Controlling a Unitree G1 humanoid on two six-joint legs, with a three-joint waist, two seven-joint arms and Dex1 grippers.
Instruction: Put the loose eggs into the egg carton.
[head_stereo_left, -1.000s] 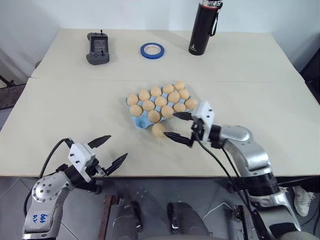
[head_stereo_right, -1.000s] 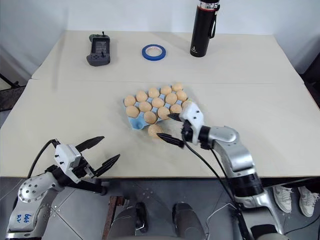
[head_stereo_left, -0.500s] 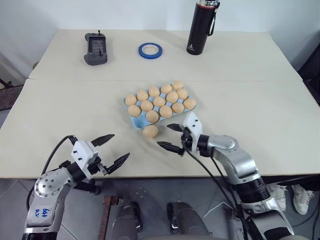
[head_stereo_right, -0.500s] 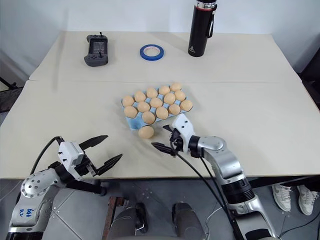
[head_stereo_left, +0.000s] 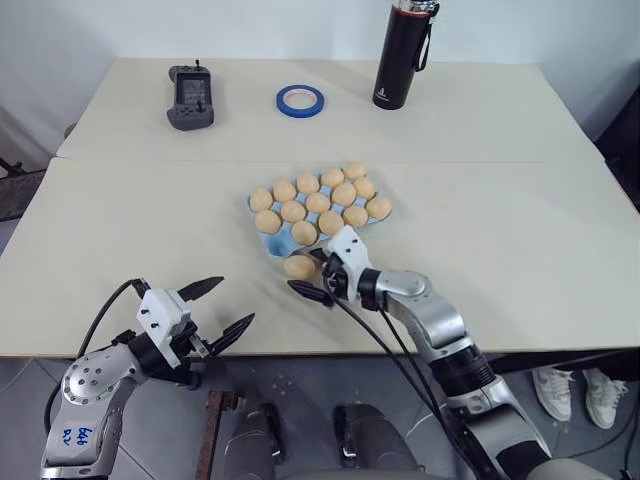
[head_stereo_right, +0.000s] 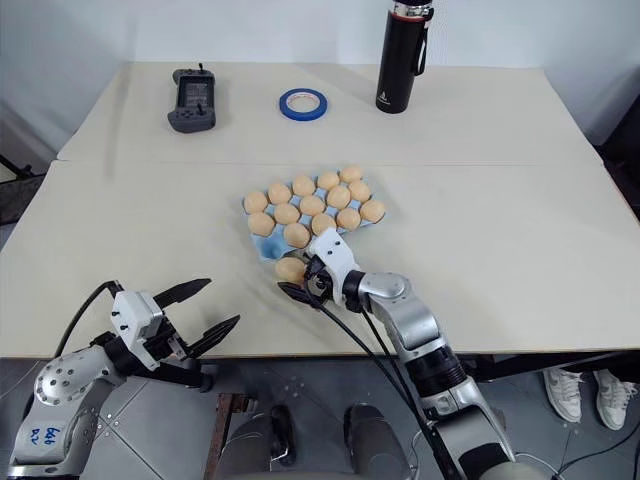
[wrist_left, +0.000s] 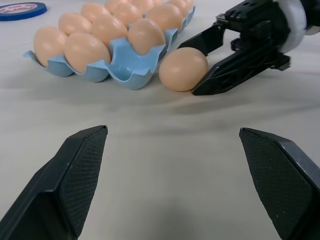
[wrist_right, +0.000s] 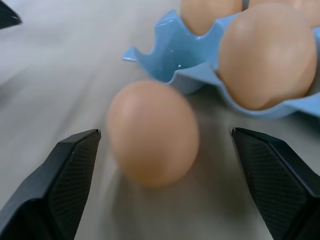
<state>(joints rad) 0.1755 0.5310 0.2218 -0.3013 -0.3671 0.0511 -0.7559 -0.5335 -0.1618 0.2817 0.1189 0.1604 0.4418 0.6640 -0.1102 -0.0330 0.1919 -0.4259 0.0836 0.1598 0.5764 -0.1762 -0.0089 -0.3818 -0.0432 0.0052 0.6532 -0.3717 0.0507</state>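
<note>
**Last loose egg bracketed, not yet gripped**

The carton (head_stereo_left: 318, 212) sits at centre frame on the table (head_stereo_left: 520, 250), its cups filled except the one at its lower left corner. One loose egg (head_stereo_left: 299, 266) lies on the table just below that corner, touching or almost touching the carton wall.

The right gripper (head_stereo_left: 316, 277) has its fingers spread with the egg between them; in the right wrist view neither finger (wrist_right: 57, 185) presses the shell. The left gripper (head_stereo_left: 222, 311) hangs at lower left over the table near its front edge, fingers spread and empty.

Risks, as judged:
- The egg is round and free on a smooth top; a one-sided finger contact could roll it off towards the table edge.
- The upper finger lies close to the carton; closing may catch the wall and shift the tray.
- An over-hard close could crack the shell.
</note>
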